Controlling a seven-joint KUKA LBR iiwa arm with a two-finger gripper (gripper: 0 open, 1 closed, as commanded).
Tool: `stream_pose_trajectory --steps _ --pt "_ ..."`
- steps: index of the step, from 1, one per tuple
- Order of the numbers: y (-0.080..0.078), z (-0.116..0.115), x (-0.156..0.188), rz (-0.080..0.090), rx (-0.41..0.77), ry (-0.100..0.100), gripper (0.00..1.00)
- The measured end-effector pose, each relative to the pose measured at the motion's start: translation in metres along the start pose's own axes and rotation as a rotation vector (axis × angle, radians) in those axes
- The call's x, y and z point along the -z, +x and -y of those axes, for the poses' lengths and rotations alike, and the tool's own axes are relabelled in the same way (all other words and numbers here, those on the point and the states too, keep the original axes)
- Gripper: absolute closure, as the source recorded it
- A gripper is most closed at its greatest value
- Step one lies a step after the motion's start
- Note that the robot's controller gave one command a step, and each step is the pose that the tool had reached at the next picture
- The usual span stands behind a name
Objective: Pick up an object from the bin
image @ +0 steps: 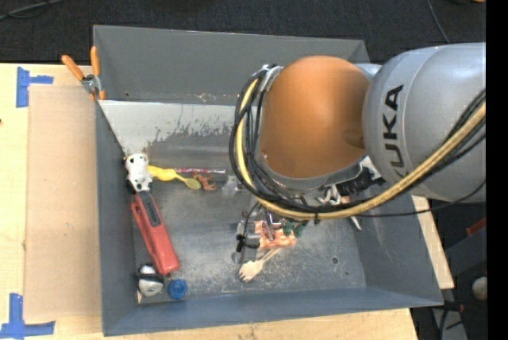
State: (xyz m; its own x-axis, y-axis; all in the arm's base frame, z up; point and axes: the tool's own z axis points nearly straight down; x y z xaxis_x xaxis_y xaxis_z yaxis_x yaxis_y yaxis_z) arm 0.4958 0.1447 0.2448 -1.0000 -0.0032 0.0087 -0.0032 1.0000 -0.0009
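Camera view looks down on the arm (413, 124), whose broad orange cover (309, 120) hangs over the right half of the grey bin (159, 76). The gripper (254, 241) sits low beneath it, near the bin's front floor. It is at a small orange, red and green jumble (275, 237), and I cannot tell whether it is spread, pressed together or pinching that jumble.

The main risk, as I judge it, is a poor hold. The jumble looks small and uneven, so it could slip out on the lift or come up only in part. The cream scrap (250, 272) just in front of it could be dragged or knocked along the floor. The cables looped under the cover hang close to the things below and might snag.

Some of the rest of the bin's contents lie well apart, along the left side:
- a long red tool (155, 235)
- a yellow strip (171, 174) by the back slope
- a white figure (136, 169)
- a silver and black round piece (148, 280)
- a blue cap (176, 289) in the front left corner
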Motion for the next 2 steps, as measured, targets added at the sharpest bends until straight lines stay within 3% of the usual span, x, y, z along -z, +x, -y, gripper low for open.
stream_pose_trajectory --steps 1,2 --pt "-0.002 0.001 0.003 0.007 -0.004 -0.001 0.00" --pt "-0.019 0.022 -0.024 0.013 0.086 -0.004 0.00"
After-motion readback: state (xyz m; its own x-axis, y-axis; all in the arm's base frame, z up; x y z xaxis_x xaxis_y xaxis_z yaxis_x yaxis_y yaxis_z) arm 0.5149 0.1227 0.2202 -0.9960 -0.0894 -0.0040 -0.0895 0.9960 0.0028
